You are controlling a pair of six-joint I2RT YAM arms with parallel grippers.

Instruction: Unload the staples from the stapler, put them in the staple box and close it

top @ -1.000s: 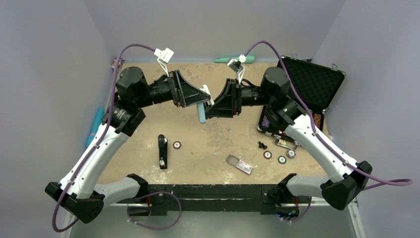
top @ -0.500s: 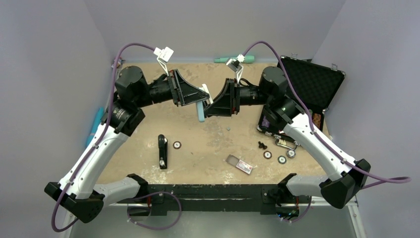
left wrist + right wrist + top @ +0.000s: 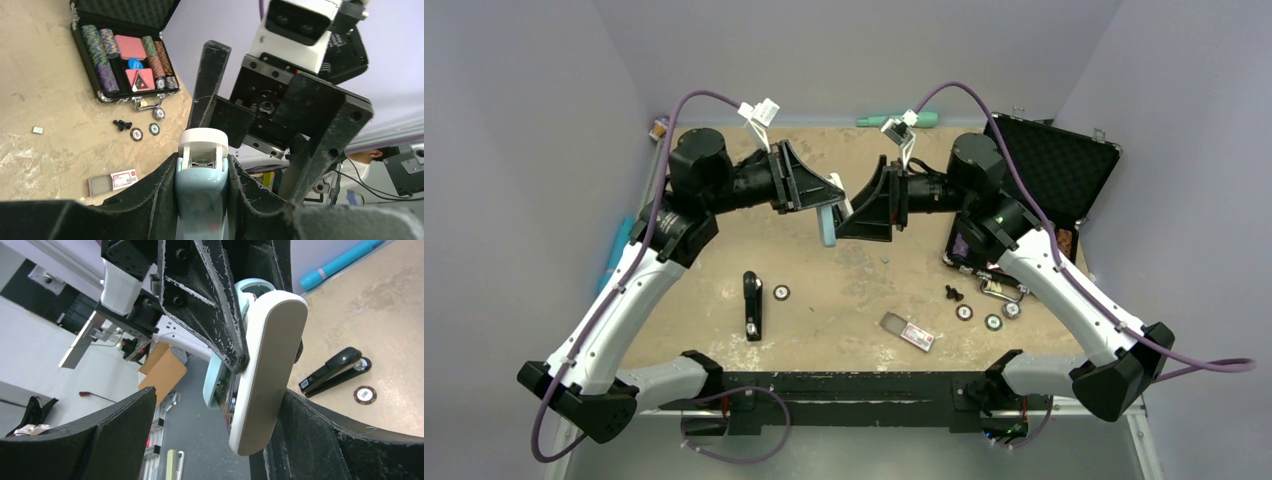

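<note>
Fingers [image 3: 156, 200] of the left gripper [image 3: 202, 161] clamp the light-blue stapler [image 3: 202, 202] mid-air; right gripper [image 3: 217, 400] gapes wide around its white top arm [image 3: 267, 365].

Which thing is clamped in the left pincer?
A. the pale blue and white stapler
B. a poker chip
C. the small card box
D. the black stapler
A: in the left wrist view the left pincer grips the pale blue stapler by its sides, while the black stapler lies flat on the table, away from both arms.
</note>
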